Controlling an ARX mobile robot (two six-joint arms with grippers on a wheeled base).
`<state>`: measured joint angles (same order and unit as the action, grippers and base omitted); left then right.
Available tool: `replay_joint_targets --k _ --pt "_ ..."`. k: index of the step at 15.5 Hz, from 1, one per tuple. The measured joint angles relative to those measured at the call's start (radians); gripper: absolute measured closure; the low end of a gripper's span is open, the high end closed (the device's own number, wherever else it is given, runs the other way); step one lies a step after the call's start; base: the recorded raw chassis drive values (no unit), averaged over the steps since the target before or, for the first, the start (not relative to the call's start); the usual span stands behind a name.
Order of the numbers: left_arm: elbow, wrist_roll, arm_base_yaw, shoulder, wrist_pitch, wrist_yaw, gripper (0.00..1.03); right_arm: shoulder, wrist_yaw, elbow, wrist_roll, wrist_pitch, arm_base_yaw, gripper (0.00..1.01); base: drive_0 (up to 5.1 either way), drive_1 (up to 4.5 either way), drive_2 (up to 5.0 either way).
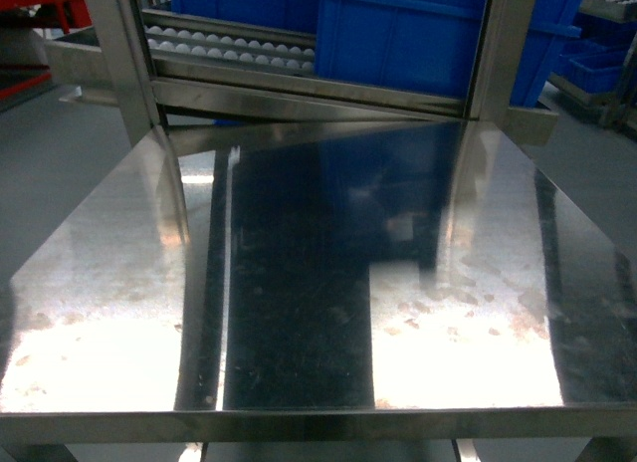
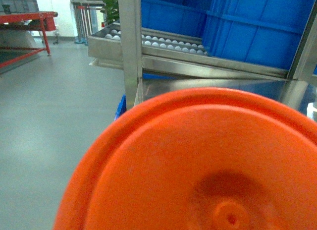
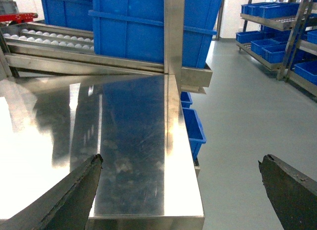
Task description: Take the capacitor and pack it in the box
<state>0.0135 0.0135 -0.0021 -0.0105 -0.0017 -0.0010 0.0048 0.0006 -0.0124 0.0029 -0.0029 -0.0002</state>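
The right gripper [image 3: 181,190] is seen in its wrist view with its jaws spread wide. Two dark fingers [image 3: 64,200] enter from the lower corners, one at 7 o'clock and one at 5 o'clock, and nothing is held between them. The left finger lies over the near edge of the steel table [image 3: 124,121]; whether it touches the surface cannot be told. The right finger hangs past the table's edge, over the grey floor [image 3: 237,106].

The left gripper is not shown in any view, so its state cannot be told. Its wrist view is filled from 3 to 9 o'clock by a round orange surface [image 2: 198,165] with a raised rim and a small central boss, very close to the lens. What it belongs to cannot be told.

In the head view, the table [image 1: 109,283] fills most of the picture, with strong glare at 5 and 8 o'clock and the rack reflected in it. No arm appears there. Behind the table, at 12 o'clock, a steel rack [image 1: 124,54] with a roller track [image 1: 229,46] is seen, and blue bins [image 1: 398,34] stand on it. More blue bins [image 3: 195,131] are seen beneath the table's right edge, and others on shelving [image 3: 272,41] at 2 o'clock in the right wrist view. A red frame [image 2: 29,22] stands at 10 o'clock in the left wrist view.

Neither the box nor a capacitor is seen in any view.
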Motion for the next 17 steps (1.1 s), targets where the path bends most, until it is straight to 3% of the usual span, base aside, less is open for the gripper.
replay_joint_targets --k 17 --pt "0.0 -0.003 0.0 0.0 -0.005 0.001 0.6 0.0 -0.002 0.0 -0.002 -0.003 0.0 0.03 0.0 0.0 0.0"
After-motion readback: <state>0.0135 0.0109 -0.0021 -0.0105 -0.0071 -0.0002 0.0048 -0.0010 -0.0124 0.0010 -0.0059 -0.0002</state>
